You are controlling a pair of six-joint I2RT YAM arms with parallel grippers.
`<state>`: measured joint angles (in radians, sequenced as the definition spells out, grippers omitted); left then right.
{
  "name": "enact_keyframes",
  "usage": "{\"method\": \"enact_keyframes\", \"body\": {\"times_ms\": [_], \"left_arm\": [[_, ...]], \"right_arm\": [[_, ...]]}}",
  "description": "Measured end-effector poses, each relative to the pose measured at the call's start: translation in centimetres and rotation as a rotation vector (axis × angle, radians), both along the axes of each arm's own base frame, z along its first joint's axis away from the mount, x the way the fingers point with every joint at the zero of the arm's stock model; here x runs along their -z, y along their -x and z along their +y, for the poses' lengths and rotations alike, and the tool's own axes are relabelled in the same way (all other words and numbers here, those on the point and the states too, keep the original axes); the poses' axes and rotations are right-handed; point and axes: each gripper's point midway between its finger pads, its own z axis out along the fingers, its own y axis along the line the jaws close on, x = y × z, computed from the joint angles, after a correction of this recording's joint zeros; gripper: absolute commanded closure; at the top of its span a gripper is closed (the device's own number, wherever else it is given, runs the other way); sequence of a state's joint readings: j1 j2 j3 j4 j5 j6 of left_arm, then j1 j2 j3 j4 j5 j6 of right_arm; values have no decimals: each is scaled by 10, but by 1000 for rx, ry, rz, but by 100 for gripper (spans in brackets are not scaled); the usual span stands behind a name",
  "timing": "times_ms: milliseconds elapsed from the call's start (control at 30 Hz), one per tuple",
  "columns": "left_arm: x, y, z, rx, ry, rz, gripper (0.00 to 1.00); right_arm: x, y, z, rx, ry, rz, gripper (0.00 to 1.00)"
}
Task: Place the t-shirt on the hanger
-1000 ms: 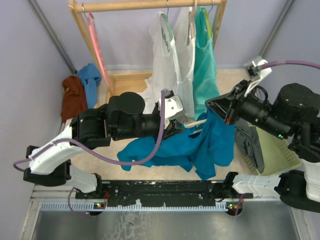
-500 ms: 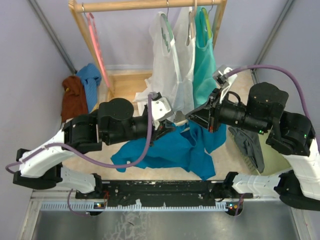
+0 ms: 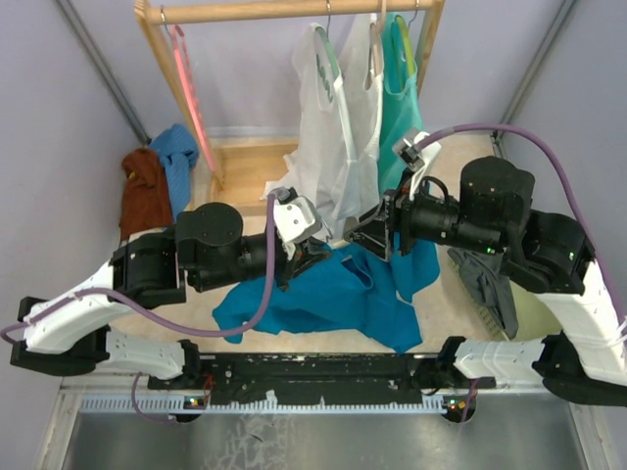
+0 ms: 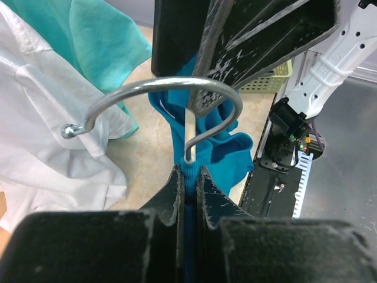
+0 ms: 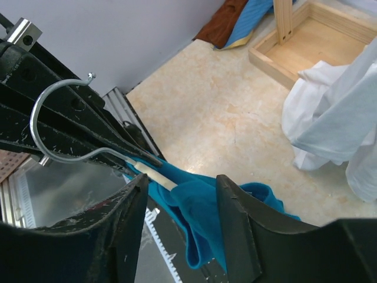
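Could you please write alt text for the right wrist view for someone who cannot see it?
The left gripper, shut, holds the hanger by its neck below the silver hook, with the t-shirt bunched around it. The right gripper, jaws open, straddles the shirt; a white garment hangs at right.

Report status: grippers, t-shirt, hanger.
Left gripper shut on hanger neck, t-shirt cloth bunched there. Right gripper open, t-shirt cloth between its fingers. Hung white garments close behind.

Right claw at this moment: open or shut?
Open. In the right wrist view the right claw shows its two fingers standing well apart, with the t-shirt visible in the gap between them.
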<state>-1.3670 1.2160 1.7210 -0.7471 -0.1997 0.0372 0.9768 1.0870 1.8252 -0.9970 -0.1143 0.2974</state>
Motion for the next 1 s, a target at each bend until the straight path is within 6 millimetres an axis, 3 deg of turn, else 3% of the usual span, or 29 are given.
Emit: {"method": "enact_keyframes", "body": {"times_ms": [200,367,600,833,1000], "left_arm": [[-7,0,10,-17,27,2,100],[-11,2,17,-16,42,10,100],[6,18,17,59,-16,67,100],[20,37,16,150,-59,123,100],[23,47,16,202,-66,145,100]], "right_arm": [[-15,4,-13,14,-12,-28,40],[-29,12,-29,18,-26,-72,40],[-36,17,-54,50,-14,-127,39],[-23,22,-64,49,21,-139,39],[9,32,-53,-43,75,-79,39]]}}
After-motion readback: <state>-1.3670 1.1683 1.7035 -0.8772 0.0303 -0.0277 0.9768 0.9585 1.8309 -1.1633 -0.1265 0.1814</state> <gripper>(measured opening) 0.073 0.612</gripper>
